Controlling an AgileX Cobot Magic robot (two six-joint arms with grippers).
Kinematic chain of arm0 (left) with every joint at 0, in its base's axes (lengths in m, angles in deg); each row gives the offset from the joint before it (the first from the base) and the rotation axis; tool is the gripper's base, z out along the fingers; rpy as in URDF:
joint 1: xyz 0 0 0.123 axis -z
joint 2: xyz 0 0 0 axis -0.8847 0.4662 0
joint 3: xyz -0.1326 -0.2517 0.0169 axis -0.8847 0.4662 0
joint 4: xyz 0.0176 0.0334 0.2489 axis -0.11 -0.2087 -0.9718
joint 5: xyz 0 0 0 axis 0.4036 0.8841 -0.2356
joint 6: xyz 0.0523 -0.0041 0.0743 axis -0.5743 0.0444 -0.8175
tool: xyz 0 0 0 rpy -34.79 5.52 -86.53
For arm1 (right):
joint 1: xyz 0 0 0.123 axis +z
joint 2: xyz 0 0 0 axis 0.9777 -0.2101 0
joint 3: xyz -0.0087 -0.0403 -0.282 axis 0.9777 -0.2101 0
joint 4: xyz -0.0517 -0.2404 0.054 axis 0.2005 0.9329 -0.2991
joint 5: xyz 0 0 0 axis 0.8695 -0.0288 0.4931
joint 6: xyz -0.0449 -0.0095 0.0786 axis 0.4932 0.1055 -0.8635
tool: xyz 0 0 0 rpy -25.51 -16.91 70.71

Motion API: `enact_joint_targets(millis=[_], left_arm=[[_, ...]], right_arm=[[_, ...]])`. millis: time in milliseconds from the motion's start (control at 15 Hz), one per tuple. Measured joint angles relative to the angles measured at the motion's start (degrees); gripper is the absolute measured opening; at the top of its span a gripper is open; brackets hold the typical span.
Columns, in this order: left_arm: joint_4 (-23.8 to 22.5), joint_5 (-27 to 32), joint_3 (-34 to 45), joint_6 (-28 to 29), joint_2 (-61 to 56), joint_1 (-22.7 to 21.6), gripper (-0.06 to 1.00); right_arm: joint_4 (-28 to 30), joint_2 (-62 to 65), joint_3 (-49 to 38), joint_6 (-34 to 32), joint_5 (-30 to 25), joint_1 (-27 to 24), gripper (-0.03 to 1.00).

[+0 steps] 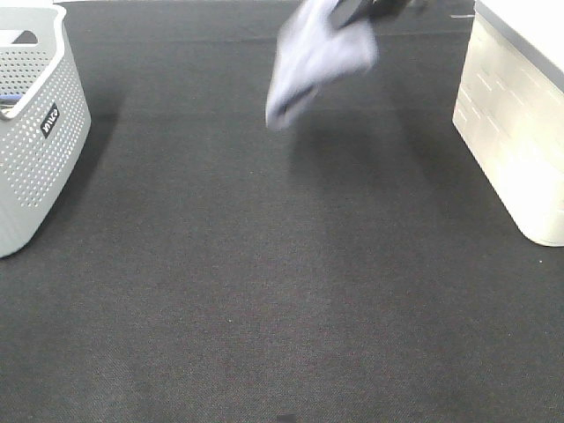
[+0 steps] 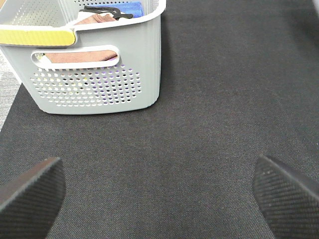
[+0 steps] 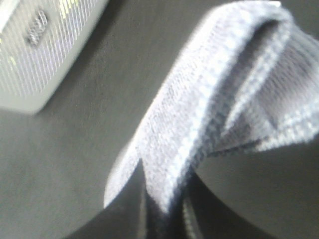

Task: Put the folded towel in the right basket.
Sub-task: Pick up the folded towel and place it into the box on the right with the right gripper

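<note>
The folded towel (image 1: 317, 62) is pale blue-grey and hangs in the air at the top middle of the exterior high view, blurred. My right gripper (image 1: 366, 9) is shut on its upper edge at the top of the frame. In the right wrist view the towel (image 3: 219, 109) fills the middle, pinched between the fingers at the bottom. The right basket (image 1: 515, 115) is white and stands at the right edge, to the right of the towel. My left gripper (image 2: 159, 194) is open and empty above the dark mat, its fingertips (image 2: 30, 191) wide apart.
A grey perforated basket (image 1: 31, 132) stands at the left edge and holds pink and blue cloths and a black item (image 2: 102, 12). A dark grey mat (image 1: 282, 291) covers the table.
</note>
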Motion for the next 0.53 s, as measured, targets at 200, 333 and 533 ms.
enact_joint_targets(millis=[200,333,533], left_arm=[[0.00,0.00,0.00,0.00,0.00,0.00,0.97],[0.00,0.00,0.00,0.00,0.00,0.00,0.97],[0.00,0.00,0.00,0.00,0.00,0.00,0.97]], right_arm=[[4.18,7.79,0.00,-0.40,-1.43,-7.10,0.09],[7.10,12.03,0.00,-0.86,-1.78,-14.09,0.09],[11.06,14.21,0.00,-5.84,-1.78,-21.94,0.09]])
